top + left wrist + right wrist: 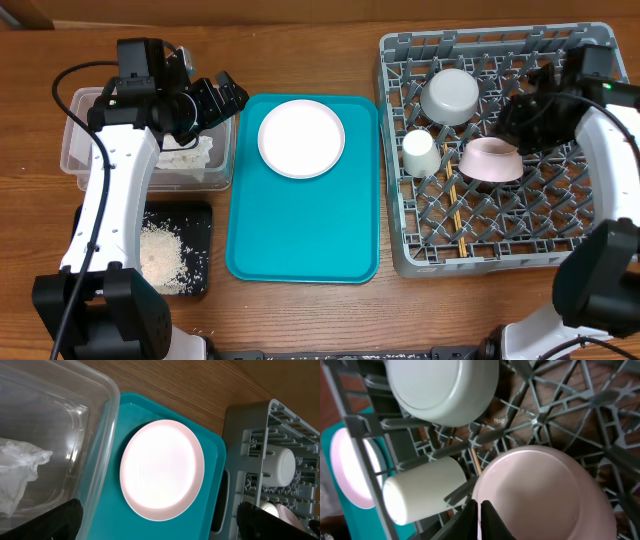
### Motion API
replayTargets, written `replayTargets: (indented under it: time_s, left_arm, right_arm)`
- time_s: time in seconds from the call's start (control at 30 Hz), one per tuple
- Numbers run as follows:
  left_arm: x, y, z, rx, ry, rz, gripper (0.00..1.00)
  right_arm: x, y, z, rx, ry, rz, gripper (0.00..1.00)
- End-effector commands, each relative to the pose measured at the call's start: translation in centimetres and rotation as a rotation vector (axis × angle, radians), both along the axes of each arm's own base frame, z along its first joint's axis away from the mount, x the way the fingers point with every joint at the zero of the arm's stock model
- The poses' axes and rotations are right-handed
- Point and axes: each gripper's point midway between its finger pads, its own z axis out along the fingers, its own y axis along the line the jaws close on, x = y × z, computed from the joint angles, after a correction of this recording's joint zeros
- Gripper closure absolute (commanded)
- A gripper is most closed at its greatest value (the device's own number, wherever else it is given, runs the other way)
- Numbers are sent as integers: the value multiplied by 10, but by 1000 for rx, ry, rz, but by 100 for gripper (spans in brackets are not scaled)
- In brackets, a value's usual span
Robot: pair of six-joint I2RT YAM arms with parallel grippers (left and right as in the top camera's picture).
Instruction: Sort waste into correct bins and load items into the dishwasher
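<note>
Overhead, the grey rack (495, 250) fills the right of the wooden table (300, 50). In it a white bowl (449, 95) sits at the back, a white cup (420, 153) lies in front of it, and a pink bowl (489, 160) is tipped just beside the cup. Two chopsticks (457, 215) lie on the lattice floor in front of them. A teal tray (300, 230) lies in the middle, with the pink plate (301, 138) on its far half. To the left is a clear tub (75, 150) holding white tissue (190, 155). In front of it, a black tray (200, 215) holds loose rice (160, 255). The left gripper (228, 95) hangs over the tub's right rim, near the plate. The right gripper (515, 125) is low in the rack at the pink bowl.

The left wrist view looks down on the plate, which is plain and glossy, between the tub wall and the rack. The two black fingertips (65, 520) show in the bottom corners, wide apart and holding nothing.

The right wrist view is close to the rack's pegs, which cross in front of the cup and both bowls. One chopstick shows beneath the lattice. The fingers (492, 520) stand almost together at the pink bowl's near rim and appear to pinch it, though the contact is at the frame's edge. The bowl's smooth pale pink underside faces the camera.
</note>
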Motion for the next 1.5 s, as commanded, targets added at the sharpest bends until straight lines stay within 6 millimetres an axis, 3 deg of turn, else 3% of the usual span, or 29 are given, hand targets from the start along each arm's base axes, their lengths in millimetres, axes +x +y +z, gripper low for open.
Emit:
replayTargets:
  time_s: [0.0, 0.3, 0.7, 0.83, 1.13, 1.37, 1.47]
  left_arm:
    - [4, -1, 13, 11, -37, -8, 0]
    - [4, -2, 13, 11, -37, -8, 0]
    - [4, -1, 13, 11, -37, -8, 0]
    - [4, -1, 13, 11, -37, -8, 0]
    - [4, -1, 13, 11, -37, -8, 0]
    - [4, -2, 13, 11, -37, -9, 0]
    - [4, -2, 13, 11, -37, -9, 0]
  right_arm:
    - [-10, -11, -7, -68, 54, -20, 94]
    - [-41, -10, -19, -71, 187, -26, 96]
    - [2, -5, 1, -45, -7, -10, 96]
    - [7, -8, 0, -58, -28, -13, 96]
    - [-11, -8, -25, -68, 46, -18, 96]
    - [-49, -21, -36, -144, 232, -88, 96]
    - [-54, -21, -36, -143, 258, -105, 96]
